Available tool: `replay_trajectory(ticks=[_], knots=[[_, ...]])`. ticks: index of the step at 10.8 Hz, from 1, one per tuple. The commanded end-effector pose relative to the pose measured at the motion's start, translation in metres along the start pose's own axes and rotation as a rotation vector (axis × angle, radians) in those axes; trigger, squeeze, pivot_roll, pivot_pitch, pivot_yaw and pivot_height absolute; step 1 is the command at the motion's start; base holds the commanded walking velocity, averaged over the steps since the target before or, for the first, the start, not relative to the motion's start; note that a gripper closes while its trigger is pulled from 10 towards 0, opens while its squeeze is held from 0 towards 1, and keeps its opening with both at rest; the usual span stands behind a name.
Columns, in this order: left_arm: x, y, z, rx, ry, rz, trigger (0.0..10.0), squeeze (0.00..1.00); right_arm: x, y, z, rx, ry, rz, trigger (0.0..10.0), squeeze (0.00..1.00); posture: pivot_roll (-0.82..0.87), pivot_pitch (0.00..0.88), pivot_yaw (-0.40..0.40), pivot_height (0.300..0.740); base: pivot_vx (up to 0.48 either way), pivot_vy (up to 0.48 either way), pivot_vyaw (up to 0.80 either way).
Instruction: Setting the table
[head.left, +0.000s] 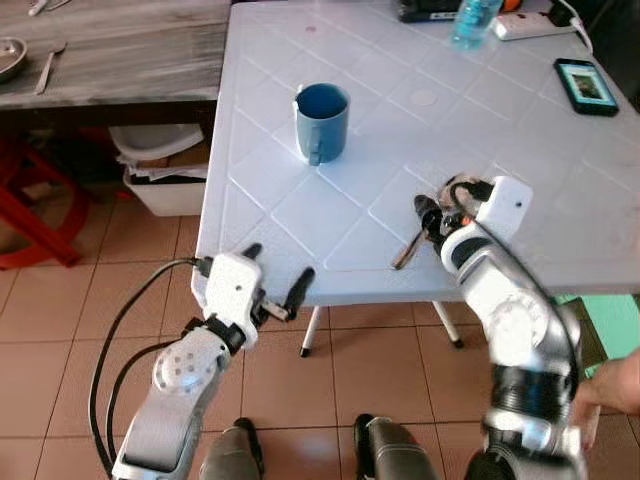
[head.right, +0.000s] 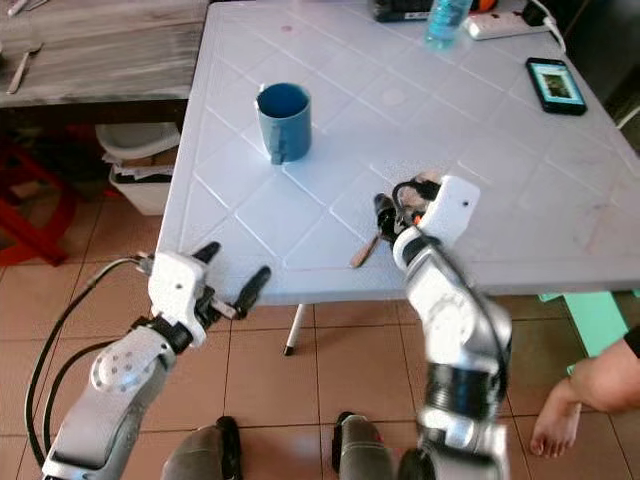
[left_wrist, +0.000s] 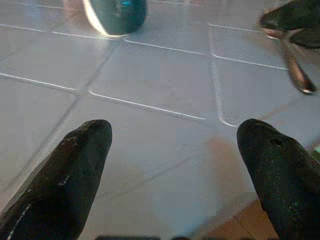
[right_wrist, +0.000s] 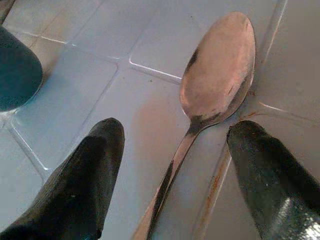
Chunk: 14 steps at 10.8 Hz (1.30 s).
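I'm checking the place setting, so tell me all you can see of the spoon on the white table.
The spoon is bare metal with an oval bowl, a thin handle and a shiny, slightly tarnished surface. It lies flat, bowl facing up, near the front edge of the white table, to the right of the blue mug and apart from it. The right gripper hangs over it, fingers open on either side of the handle, not closed on it.

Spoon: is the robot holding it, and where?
No. The spoon lies flat on the table, between the right gripper's open fingers, which don't touch it. The left gripper is open at the table edge, holding nothing.
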<state>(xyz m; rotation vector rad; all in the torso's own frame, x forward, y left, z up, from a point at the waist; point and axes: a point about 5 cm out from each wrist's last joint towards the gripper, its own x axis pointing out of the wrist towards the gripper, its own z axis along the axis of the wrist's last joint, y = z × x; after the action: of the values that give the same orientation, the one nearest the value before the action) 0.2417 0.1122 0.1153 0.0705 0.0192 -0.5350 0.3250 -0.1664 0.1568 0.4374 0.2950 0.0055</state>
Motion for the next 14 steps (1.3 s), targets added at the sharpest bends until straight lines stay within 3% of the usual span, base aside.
replay_trajectory(ticks=[1,4,9,11,14], knots=[[-0.003,-0.002,-0.001,0.005,0.005,-0.018,10.0,0.00,0.004,-0.015,-0.028,0.023,0.167,-0.055,0.0,0.00,-0.02,0.237,0.037,0.740,0.000,0.000,0.00],[-0.006,-0.002,-0.005,0.003,0.027,-0.042,10.0,0.00,0.011,-0.029,-0.027,-0.102,0.276,-0.101,0.0,0.00,-0.02,0.247,0.037,0.740,0.000,0.000,0.00],[-0.007,0.006,-0.002,0.012,-0.002,-0.007,10.0,0.00,0.016,-0.041,-0.024,-0.034,0.314,-0.070,0.0,0.00,-0.01,0.257,0.029,0.740,0.000,0.000,0.00],[-0.007,0.005,-0.002,0.017,-0.001,-0.012,10.0,0.00,0.019,-0.050,-0.024,-0.046,0.326,-0.082,0.0,0.00,-0.01,0.258,0.027,0.740,0.000,0.000,0.00],[-0.007,0.005,-0.002,0.028,0.001,-0.012,10.0,0.00,0.018,-0.057,-0.024,-0.145,0.320,-0.069,0.0,0.00,-0.01,0.257,0.027,0.740,0.000,0.000,0.00]])
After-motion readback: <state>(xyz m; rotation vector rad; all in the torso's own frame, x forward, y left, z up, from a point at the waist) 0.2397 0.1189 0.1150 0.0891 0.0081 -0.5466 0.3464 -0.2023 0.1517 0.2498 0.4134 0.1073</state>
